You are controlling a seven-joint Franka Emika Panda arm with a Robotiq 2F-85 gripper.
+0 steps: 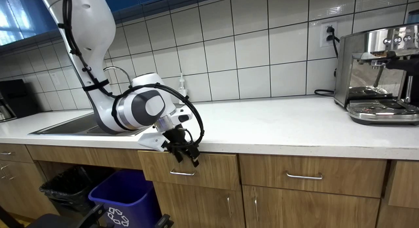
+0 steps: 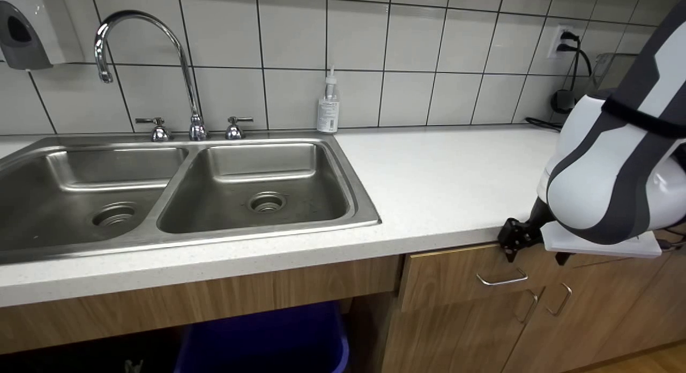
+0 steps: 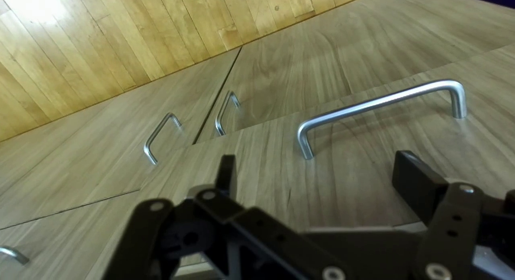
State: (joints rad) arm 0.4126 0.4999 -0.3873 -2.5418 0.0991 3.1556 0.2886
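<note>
My gripper stands open, its black fingers wide apart with nothing between them. In both exterior views the gripper points down at the counter's front edge, in front of a wooden drawer front. The drawer's silver bar handle lies just below the fingertips. In the wrist view that handle runs slantwise beyond the fingertips, apart from them. The drawer's upper edge shows beneath the countertop, and its front seems to stand slightly forward of its neighbours.
The white countertop overhangs the drawers, close to the gripper. A steel sink and soap bottle are on one side, an espresso machine on the other. Below are cabinet doors, a blue recycling bin and a black-lined bin.
</note>
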